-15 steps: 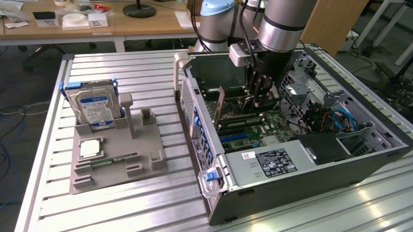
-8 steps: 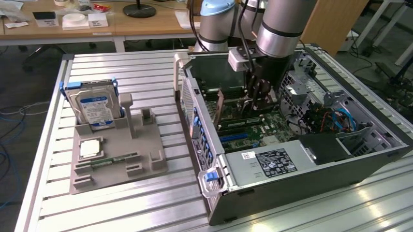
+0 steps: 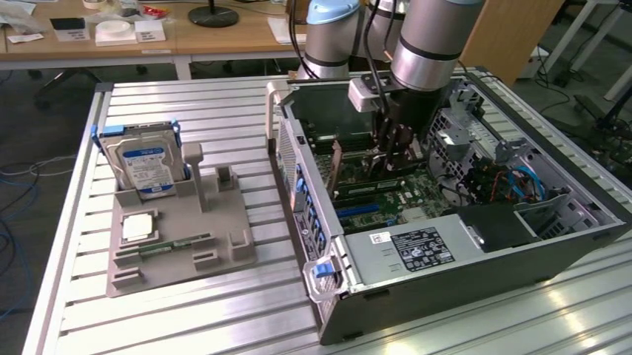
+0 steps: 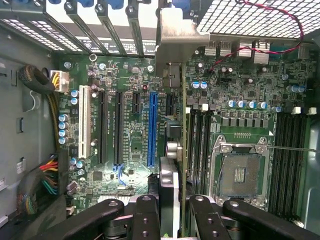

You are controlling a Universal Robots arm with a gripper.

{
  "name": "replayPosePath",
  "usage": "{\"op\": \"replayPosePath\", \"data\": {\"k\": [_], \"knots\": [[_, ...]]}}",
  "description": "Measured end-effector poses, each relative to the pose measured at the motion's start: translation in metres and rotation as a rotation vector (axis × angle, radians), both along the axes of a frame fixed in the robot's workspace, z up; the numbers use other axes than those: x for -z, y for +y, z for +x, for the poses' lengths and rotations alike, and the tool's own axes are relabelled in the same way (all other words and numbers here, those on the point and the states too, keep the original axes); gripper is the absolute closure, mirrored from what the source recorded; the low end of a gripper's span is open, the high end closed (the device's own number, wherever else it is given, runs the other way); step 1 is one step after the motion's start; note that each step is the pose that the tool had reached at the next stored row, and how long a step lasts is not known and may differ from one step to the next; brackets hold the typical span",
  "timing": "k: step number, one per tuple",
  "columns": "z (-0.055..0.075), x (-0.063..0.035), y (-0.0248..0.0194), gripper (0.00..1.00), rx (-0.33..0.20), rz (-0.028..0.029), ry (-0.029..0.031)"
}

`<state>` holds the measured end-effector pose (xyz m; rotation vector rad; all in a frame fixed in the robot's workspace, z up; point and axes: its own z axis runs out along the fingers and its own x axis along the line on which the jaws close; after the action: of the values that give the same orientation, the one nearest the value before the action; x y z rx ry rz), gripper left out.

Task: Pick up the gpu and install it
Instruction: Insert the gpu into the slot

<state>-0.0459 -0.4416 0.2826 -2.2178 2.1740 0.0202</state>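
Silver bracket and thin dark board mark the gpu (image 4: pixel 181 125), which is seen edge-on in the wrist view, clamped between the gripper (image 4: pixel 174 210) fingers (image 4: pixel 145 212) at its upper edge. The card is held inside the open case (image 3: pixel 553 255), above the motherboard (image 4: pixel 120 125), just beside the blue slot (image 4: pixel 152 130); whether the edge connector is already seated cannot be told. In the exterior view the card (image 3: pixel 337 168) is seen upright under the gripper (image 3: pixel 400 151), its pinkish-brown-looking bracket toward the exterior view's left. Its long axis is judged to run parallel to the slots, with the metal bracket (image 4: pixel 182 40) pointing at the case's rear slot openings. The card is judged light and stiff but fragile: flexing and component contact are to be avoided, and the bare top edge of the board is the sensible place for a grip. A hard drive (image 3: pixel 143 164) is left standing in the grey holder (image 3: pixel 222 255) on the table (image 3: pixel 197 103), well apart from the case.
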Motion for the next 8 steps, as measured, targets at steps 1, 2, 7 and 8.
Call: {"op": "replayPosePath", "data": {"k": [1,2,7,8], "knots": [[0.0000,0.0001,0.0000,0.72,0.000,-0.0001,0.0000],[0.0000,0.0004,0.0000,0.72,0.000,0.0002,-0.0001],[0.0000,0.0008,-0.0047,0.72,0.000,0.0000,0.0000],[-0.0005,0.0013,-0.0047,0.72,0.000,0.0002,-0.0001]]}}
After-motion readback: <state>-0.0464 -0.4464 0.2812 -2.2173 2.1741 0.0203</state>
